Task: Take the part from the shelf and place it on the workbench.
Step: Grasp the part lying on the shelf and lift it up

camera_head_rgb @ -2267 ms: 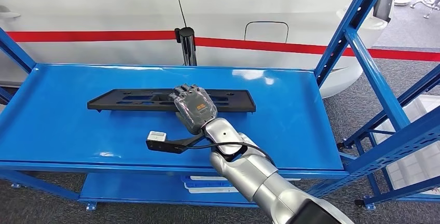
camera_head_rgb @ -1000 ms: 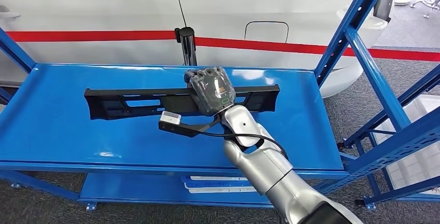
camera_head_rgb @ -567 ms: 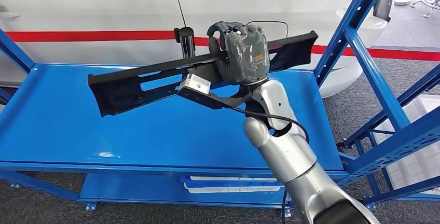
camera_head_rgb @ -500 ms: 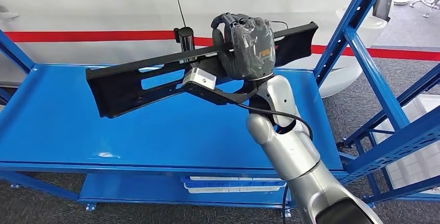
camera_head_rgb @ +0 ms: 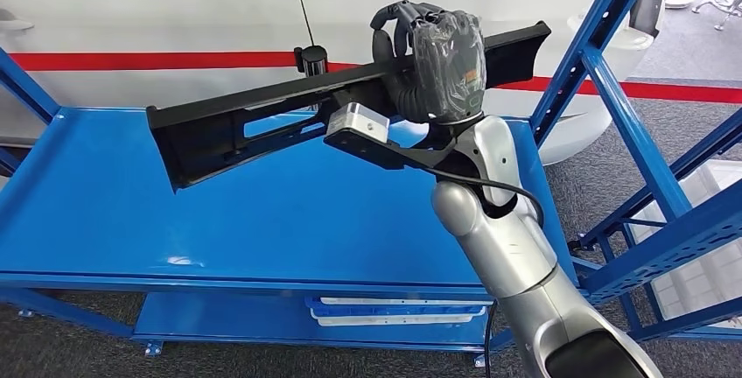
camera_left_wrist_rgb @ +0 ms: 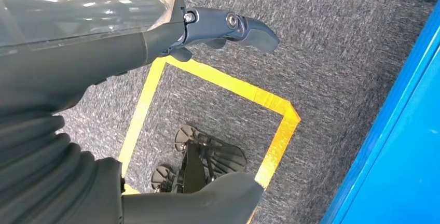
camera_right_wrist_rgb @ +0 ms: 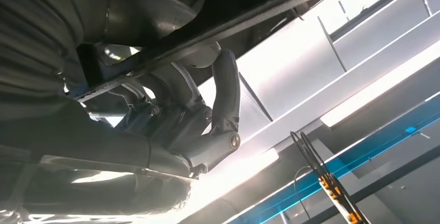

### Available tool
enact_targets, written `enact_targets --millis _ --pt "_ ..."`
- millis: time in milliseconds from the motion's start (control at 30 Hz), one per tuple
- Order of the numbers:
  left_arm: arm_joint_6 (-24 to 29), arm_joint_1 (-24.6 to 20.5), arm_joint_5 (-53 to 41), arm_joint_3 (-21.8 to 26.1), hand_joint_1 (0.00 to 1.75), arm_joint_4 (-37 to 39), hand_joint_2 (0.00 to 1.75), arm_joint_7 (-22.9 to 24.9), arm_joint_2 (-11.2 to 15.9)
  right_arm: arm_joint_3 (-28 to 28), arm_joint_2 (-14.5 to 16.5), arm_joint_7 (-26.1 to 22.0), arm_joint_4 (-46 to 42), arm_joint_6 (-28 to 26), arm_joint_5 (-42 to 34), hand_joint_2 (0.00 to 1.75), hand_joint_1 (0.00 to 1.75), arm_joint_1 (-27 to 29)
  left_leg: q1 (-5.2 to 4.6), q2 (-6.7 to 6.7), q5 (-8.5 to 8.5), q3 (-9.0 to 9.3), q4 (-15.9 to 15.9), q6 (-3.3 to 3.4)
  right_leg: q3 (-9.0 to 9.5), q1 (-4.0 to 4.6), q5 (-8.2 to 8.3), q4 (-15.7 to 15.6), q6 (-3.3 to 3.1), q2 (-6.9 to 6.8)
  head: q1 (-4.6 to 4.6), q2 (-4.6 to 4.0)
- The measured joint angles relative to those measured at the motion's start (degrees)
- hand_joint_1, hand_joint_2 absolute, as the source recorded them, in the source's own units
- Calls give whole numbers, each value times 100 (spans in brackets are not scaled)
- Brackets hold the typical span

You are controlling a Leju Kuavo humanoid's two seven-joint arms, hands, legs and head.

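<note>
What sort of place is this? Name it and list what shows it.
Probably a vehicle assembly or workshop floor: a white car body with a red barrier belt before it stands behind a blue steel shelf rack, the right hand holds a long black part, and yellow floor marking tape lines grey carpet.

Head view looks down over the shelf (camera_head_rgb: 262,220) (wrist views sit close, facing floor and ceiling).

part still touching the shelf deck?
No: in the head view the right hand holds the black part tilted, clear above the blue shelf.
</note>
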Motion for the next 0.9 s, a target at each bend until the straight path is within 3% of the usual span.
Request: enact_targets --millis 200,333,433,500,600,667,700,733,800,833,900 --pt "-202 25 107 115 0 -1 175 -23 0 3 1 -346 116 -89 -1068 175 175 11 -4 -2 -5 -4 6 4 2 -6 1 -3 3 0 0 0" --pt "-78 28 -13 121 0 -1 175 82 0 15 4 -395 172 82 -1484 175 175 -28 -5 -8 -50 -24 53 68 12 -77 -8 -4 41 -2 -3 0" --pt "-64 29 -25 121 0 -1 175 110 -2 44 3 -389 222 211 -1610 175 175 -118 10 1 -19 -8 26 113 4 -77 -25 20 79 -6 -3 0" --pt "-68 28 -25 121 0 -1 175 110 -8 52 1 -383 250 240 -1662 175 175 -185 42 20 34 18 -25 154 -116 -67 -205 294 68 -13 5 1" --pt "-73 30 -25 121 0 -1 175 110 -11 60 -6 -371 291 246 -1693 175 175 -202 55 29 53 9 -39 171 -579 -81 -699 1352 10 -17 26 1" --pt "-75 39 -25 121 0 -1 175 110 -13 62 -15 -365 324 249 -1703 175 175 -185 63 28 62 -11 -30 160 -714 -110 -770 1708 75 -18 28 0" --pt "-77 43 -25 121 0 -1 175 110 -15 63 -19 -364 337 251 -1706 175 175 -183 73 28 68 -21 -19 148 -616 -129 -675 1547 137 -19 30 0" --pt "-78 46 -22 121 0 -1 175 109 -17 64 -19 -364 347 257 -1709 175 175 -189 86 27 71 -38 5 130 -417 -156 -533 1186 205 -24 31 0" --pt "-86 47 -8 123 0 -2 175 96 -19 71 -10 -362 359 273 -1717 175 175 -208 90 21 71 -97 85 58 -29 -177 -298 500 273 -19 31 1" --pt "-100 49 0 126 0 -3 175 82 -19 76 -4 -356 365 284 -1719 175 175 -219 83 15 70 -128 129 14 64 -174 -248 316 262 -8 32 1" --pt "-136 60 9 131 0 -3 175 42 -20 92 22 -336 384 302 -1724 175 175 -230 77 -1 93 -173 176 -65 32 -147 -217 312 175 22 22 0"
